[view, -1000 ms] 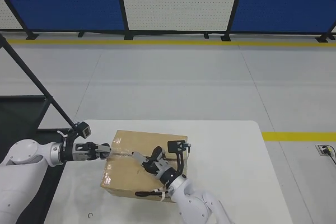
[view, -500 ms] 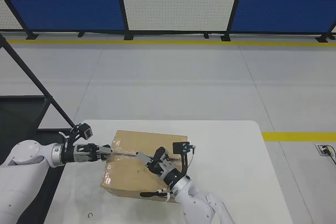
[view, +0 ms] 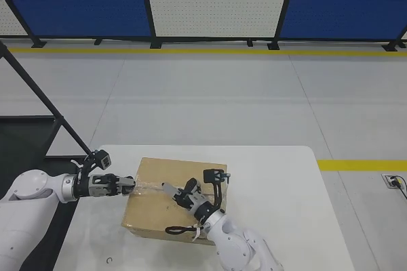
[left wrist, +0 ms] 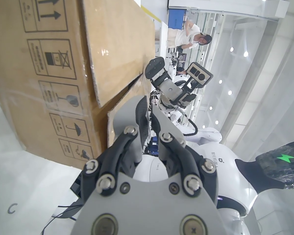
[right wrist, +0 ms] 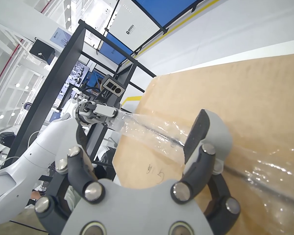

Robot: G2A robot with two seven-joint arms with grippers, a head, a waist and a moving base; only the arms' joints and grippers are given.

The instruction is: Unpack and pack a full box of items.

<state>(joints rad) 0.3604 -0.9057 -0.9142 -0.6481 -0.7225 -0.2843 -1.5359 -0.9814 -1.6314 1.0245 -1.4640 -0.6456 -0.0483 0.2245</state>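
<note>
From the top view, I have the box sitting flat on the counter, toward its 9 o'clock half. My left hand is at the box's 9 o'clock edge, and my right hand is over the lid, its arm coming in from 5 o'clock. A strip of clear tape runs between them along the lid seam.

On the left wrist view, the left hand has its fingers pressed together just off the box end, where the two flaps gape slightly.

On the right wrist view, the right hand is spread wide and holds nothing, with one pad over the taped seam. The tape stretches off the lid into the left hand's pinch.
</note>
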